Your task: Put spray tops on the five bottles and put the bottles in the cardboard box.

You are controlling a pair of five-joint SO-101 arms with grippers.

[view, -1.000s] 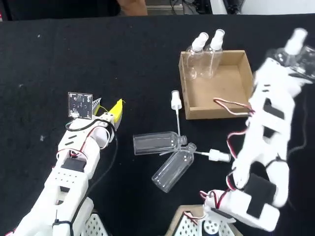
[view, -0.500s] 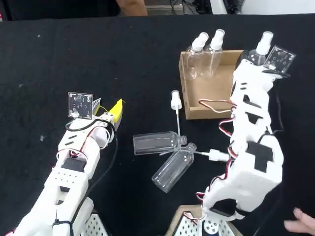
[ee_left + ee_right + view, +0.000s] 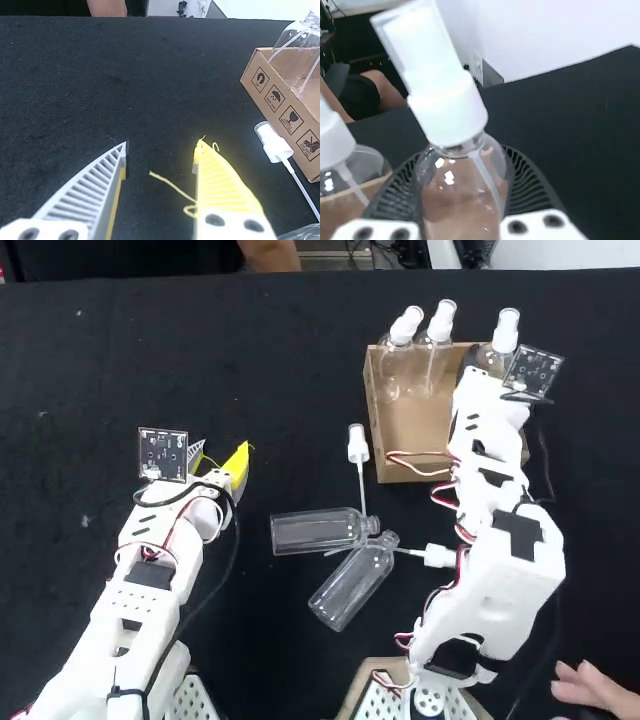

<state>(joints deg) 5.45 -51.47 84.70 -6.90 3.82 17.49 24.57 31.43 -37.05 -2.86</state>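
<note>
Two capped bottles (image 3: 398,365) in cardboard box (image 3: 415,435); third bottle (image 3: 497,348) seemingly inside.

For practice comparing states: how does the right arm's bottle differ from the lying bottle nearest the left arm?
Held bottle wears a spray top; lying bottle has none. Held bottle is upright at the cardboard box; lying bottle is sideways on the table. Both are clear.

I can't see the bottle (image 3: 505,335) below its neck from above (the right arm (image 3: 490,490) covers it), nor the box (image 3: 400,472) wall beneath; the wrist camera crops its base.
</note>
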